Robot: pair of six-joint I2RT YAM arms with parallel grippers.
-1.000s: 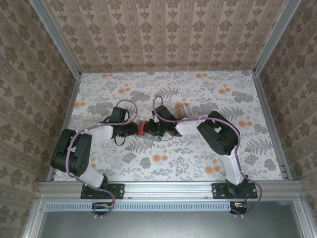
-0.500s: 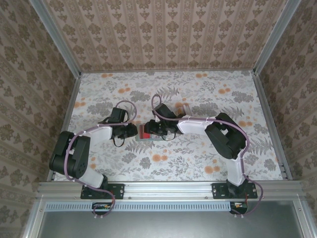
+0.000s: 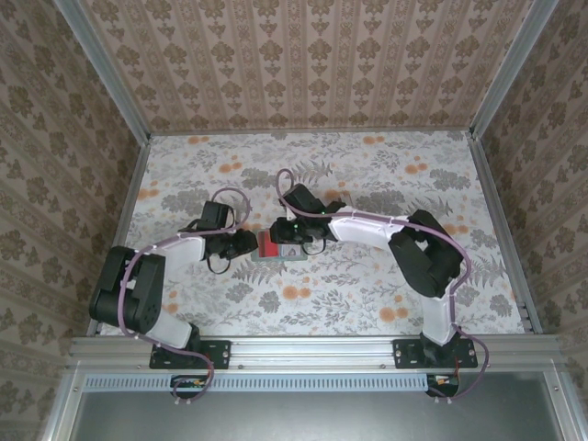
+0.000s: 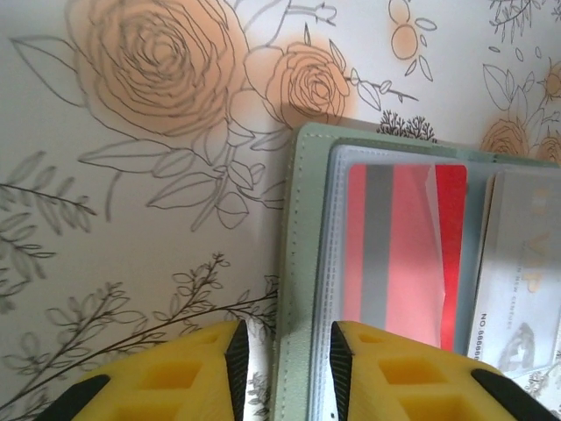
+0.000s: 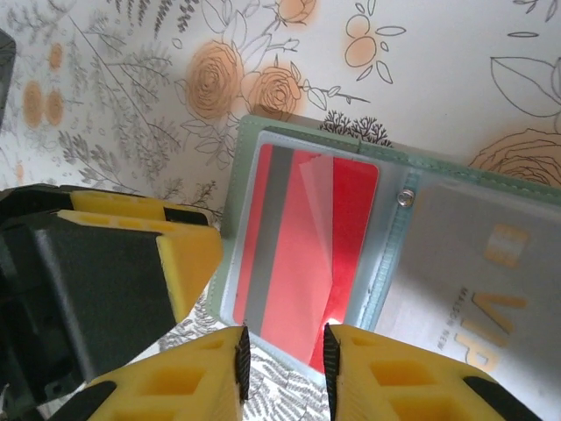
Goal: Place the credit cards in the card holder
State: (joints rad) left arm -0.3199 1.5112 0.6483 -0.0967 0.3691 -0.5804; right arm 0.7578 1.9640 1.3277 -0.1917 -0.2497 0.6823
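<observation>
Left tool (image 4: 287,355): you have its yellow fingers a narrow gap apart, low over the card holder's left edge. That edge shows in the gap, but you cannot tell whether the fingers pinch it. From the top camera it sits at the holder's left side (image 3: 246,244).

Card holder (image 4: 302,263): it lies open and flat on the flowered table (image 3: 367,175), between your two tools. The sage-green border frames clear sleeves (image 5: 235,189).

Red card (image 4: 403,254): it sits in the holder's left-hand clear sleeve with its grey stripe showing. A glare streak crosses the plastic over it (image 5: 289,254).

Pale card (image 5: 465,263): marked "VIP", it lies in the sleeve just right of the red card, past the snap stud.

Right tool (image 5: 282,355): its fingers are close together with a slim gap, over the holder's near edge below the red card. You cannot tell from here whether it grips anything. From the top camera it sits over the holder (image 3: 287,237).
</observation>
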